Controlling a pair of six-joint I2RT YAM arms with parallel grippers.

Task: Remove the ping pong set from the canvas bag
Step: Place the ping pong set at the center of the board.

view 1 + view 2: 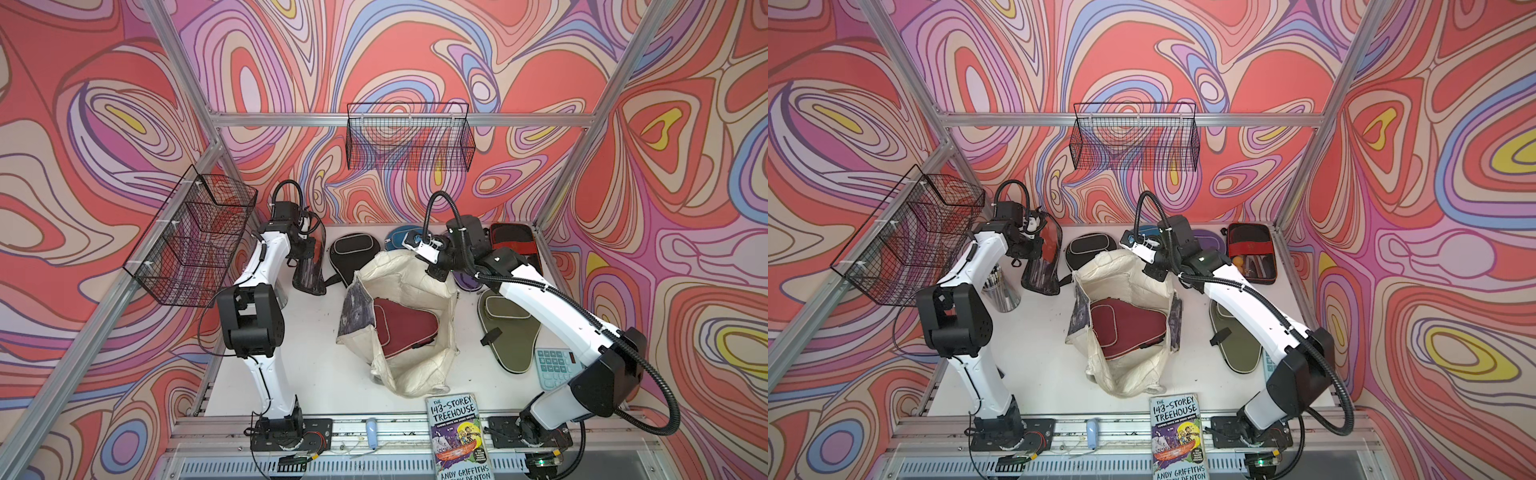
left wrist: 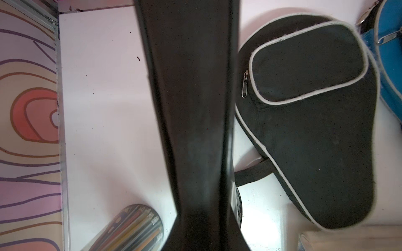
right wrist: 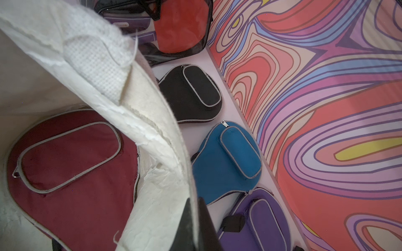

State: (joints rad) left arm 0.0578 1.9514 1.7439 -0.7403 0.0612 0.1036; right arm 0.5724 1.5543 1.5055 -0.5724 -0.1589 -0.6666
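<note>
Where the ping pong set lies: the maroon cover [image 1: 405, 332] is flat on the floor of the canvas bag [image 1: 415, 374]. The black cover [image 2: 315, 130], blue cover [image 3: 228, 163], purple cover [image 3: 261, 221], olive cover [image 1: 509, 328] and a second case [image 1: 1252, 253] lie out on the desk [image 1: 316, 353] around the bag.
Left end effector [image 1: 1034, 227]: clamped on the top edge of a black-edged clear case [image 1: 1042, 266]. The case hangs upright at the desk's far left, apart from the bag. I cannot tell whether its lower edge touches the desk.
Right end effector [image 1: 409, 246]: pinching the bag's far rim, with the mouth held open.
Maroon cover, handling: probably light, soft padded cloth over a stiff flat paddle. It lies flush, so its broad face offers little purchase.
Where to grip: the piped edge or the narrow handle end. One jaw would have to slide underneath.
Hanging case, handling: slick plastic front and a stiffer rim. It is likely to swing, and could slip from a thin pinch.
Bag, handling: limp canvas. The walls would probably slump over the cover if the rim were released.
</note>
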